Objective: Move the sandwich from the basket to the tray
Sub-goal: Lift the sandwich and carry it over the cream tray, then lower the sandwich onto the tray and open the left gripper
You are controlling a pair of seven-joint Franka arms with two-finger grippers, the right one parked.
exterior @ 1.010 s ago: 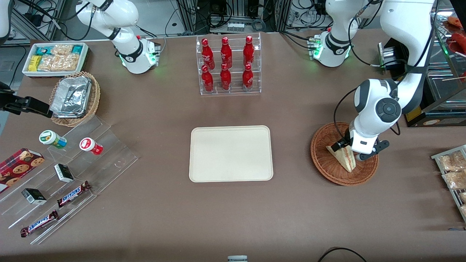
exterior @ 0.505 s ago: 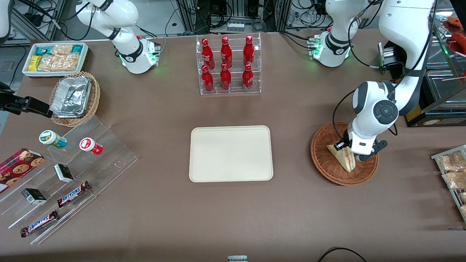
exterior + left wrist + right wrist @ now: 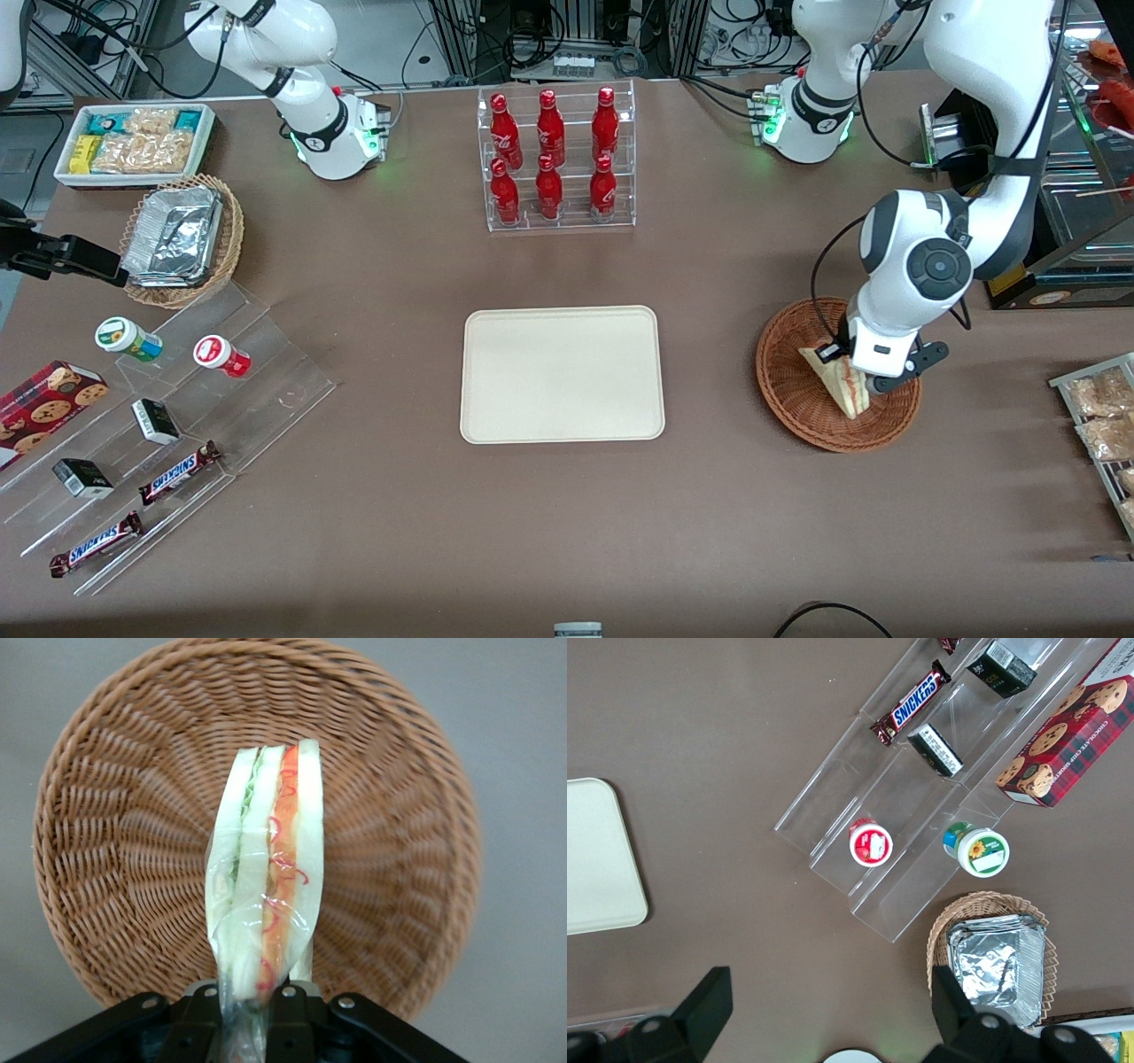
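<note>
Front view: the gripper (image 3: 852, 365) sits over the round basket (image 3: 788, 399), which stands near the table edge at the working arm's end, roughly midway between the edge nearest the camera and the edge where the arm bases are mounted. Its fingers are pinched narrow on the sandwich (image 3: 840, 383), gripping one end of the wedge. In the left wrist view the sandwich (image 3: 266, 877) runs straight out from the fingertips (image 3: 288, 997), so its long axis lines up with the gripper's reach, cut edge with red and green filling facing the camera, and the basket (image 3: 106, 815) weave shows all around it. Whether the wedge has cleared the basket floor I cannot tell.

The relation that counts: the tray (image 3: 562, 374) lies at the table's centre, well apart from the basket, toward the parked arm's end. The carry is thus a sideways run along the table's length, at much the same distance from the near edge. The basket rim is low but should be cleared first.

The tray is flat, bare and far wider than the sandwich. Bare brown tabletop (image 3: 709, 354) lies between basket and tray. The bottle rack (image 3: 556, 159) stands farther from the camera than the tray.
</note>
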